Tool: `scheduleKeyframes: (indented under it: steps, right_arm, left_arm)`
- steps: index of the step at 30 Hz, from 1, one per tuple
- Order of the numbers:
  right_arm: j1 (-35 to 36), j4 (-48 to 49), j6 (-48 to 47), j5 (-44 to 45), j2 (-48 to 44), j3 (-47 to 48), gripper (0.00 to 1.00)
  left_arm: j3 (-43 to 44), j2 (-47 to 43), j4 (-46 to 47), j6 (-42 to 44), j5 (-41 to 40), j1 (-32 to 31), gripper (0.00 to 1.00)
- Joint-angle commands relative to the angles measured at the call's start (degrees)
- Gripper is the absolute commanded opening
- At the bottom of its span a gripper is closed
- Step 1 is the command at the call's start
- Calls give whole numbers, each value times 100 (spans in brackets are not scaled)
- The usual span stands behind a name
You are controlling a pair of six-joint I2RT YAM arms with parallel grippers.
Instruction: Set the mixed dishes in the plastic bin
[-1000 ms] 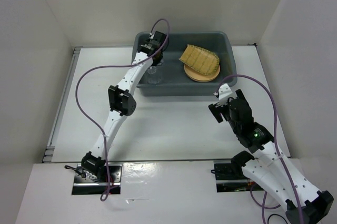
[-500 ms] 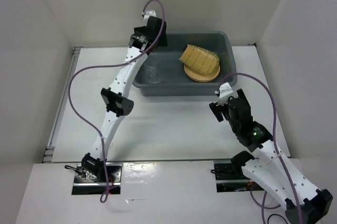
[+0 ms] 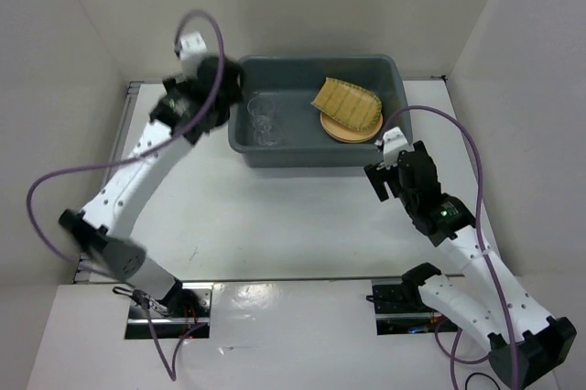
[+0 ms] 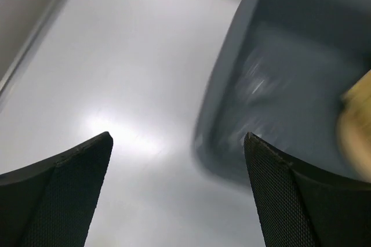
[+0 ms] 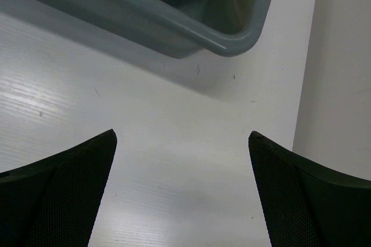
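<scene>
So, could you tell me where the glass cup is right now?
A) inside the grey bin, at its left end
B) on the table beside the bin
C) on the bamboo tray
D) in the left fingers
A: the top view shows the glass cup sitting inside the plastic bin at its left end, apart from the bamboo tray.

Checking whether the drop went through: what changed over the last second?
The left hand let go of the glass cup, opened, and drew back up and leftwards to the left edge of the bin. The cup stays inside; the tray, plate and open right hand barely changed.
</scene>
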Motion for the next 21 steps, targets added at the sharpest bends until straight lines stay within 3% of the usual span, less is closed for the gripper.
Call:
scheduleKeyframes:
  steps: [1, 2, 5, 11, 21]
  right_arm:
    - [-54, -124, 261, -58, 48, 583, 99]
    - [-54, -124, 262, -58, 127, 767, 99]
    - [-116, -256, 428, -216, 241, 1162, 99]
    - [-116, -423, 824, -709, 558, 2051, 99]
    - [-116, -222, 903, -95, 314, 1561, 99]
  left_arm:
    - [-3520, -1736, 2579, 455, 728, -25, 100]
    - [-4799, -2865, 3447, 552, 974, -25, 100]
    - [-5802, -4242, 3956, 859, 977, 88, 100]
    - [-6242, -4923, 3052, 1589, 783, 212, 100]
    - [-7193, -6908, 2875, 913, 1073, 212, 100]
